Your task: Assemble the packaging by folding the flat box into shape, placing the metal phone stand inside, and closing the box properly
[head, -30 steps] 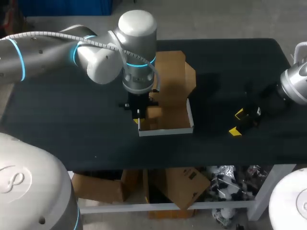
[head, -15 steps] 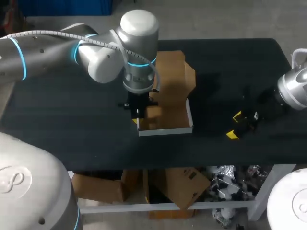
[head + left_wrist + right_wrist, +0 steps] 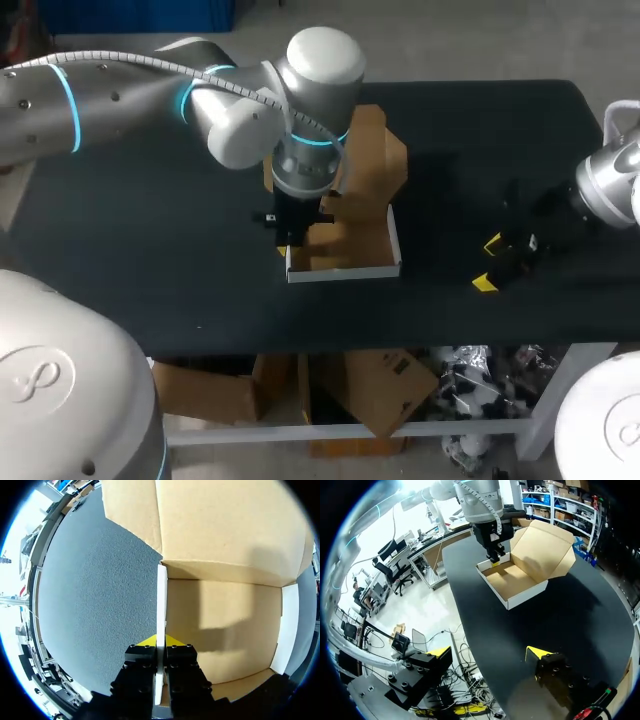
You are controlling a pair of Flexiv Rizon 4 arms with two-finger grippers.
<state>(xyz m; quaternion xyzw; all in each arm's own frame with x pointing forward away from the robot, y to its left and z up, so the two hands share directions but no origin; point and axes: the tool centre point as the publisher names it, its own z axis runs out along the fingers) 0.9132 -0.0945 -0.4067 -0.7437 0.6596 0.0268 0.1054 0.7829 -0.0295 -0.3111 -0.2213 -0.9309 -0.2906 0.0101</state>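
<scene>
A shallow cardboard box (image 3: 345, 262) with white outer walls sits mid-table, its brown lid (image 3: 370, 160) standing open at the back. My left gripper (image 3: 290, 237) comes down at the box's left side. In the left wrist view the left gripper (image 3: 161, 641) is shut on the thin white side wall (image 3: 161, 600), one finger inside and one outside; the box's inside (image 3: 225, 625) is bare. My right gripper (image 3: 492, 262) stands open over the table to the right of the box. In the right wrist view the right gripper (image 3: 487, 652) is open, and the box (image 3: 512, 580) lies well ahead of it. No phone stand shows.
The black table (image 3: 150, 260) stretches left of the box and between the box and my right gripper. Its front edge (image 3: 330, 345) runs close below the box. My left arm (image 3: 230, 110) hangs over the table's back left part.
My left arm's wrist and elbow have swung to the right above the box while its gripper kept hold of the left wall. The right gripper has shifted slightly left.
</scene>
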